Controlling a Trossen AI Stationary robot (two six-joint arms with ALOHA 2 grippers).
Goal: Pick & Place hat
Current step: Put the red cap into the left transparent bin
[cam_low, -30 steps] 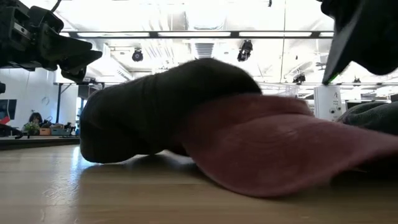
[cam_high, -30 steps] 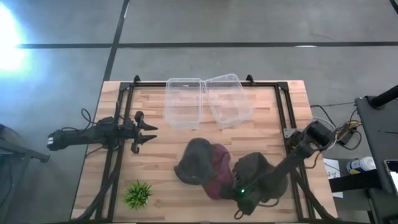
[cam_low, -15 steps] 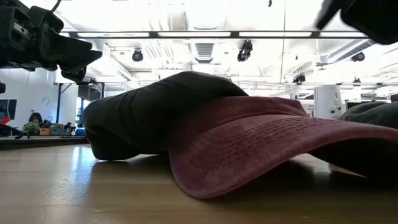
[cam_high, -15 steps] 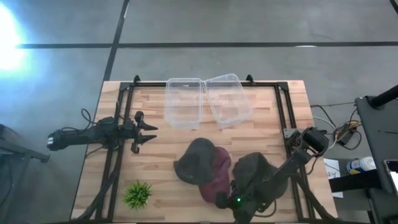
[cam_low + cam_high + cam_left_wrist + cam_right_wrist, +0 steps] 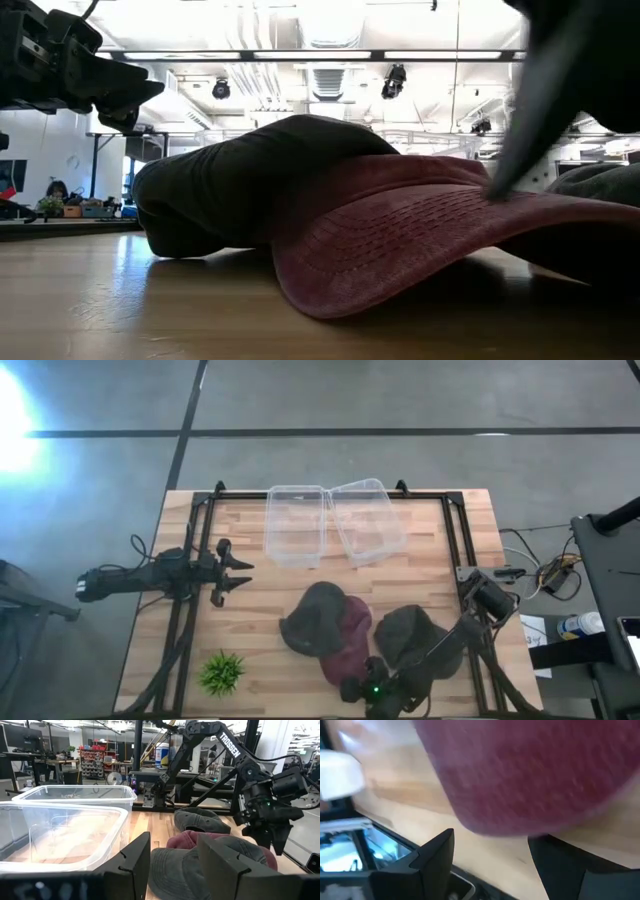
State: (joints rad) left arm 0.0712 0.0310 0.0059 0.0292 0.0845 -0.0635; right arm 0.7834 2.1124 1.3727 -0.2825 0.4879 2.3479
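Observation:
Three hats lie in a cluster near the table's near edge: a dark grey hat, a maroon hat partly under it, and a dark olive hat to the right. The maroon hat's brim rests on the wood. My right gripper is open at the near edge, right over that brim, fingers to either side in the right wrist view. My left gripper waits open at the table's left, level above the wood. My right gripper comes down at the maroon hat's brim from above. One dark finger reaches the brim's upper side in the low view. I cannot tell whether it touches. The hat lies flat on the table.
Two clear plastic bins stand side by side at the far edge. A small green plant sits near the near left corner. Black rails run along both sides. Bare wood lies between the left gripper and the hats.
My right gripper has swung toward the table's left along the near edge, rising out of the low view and then coming back down over the maroon brim. The maroon hat's brim shifted a little toward the left early in that second, then stayed put.

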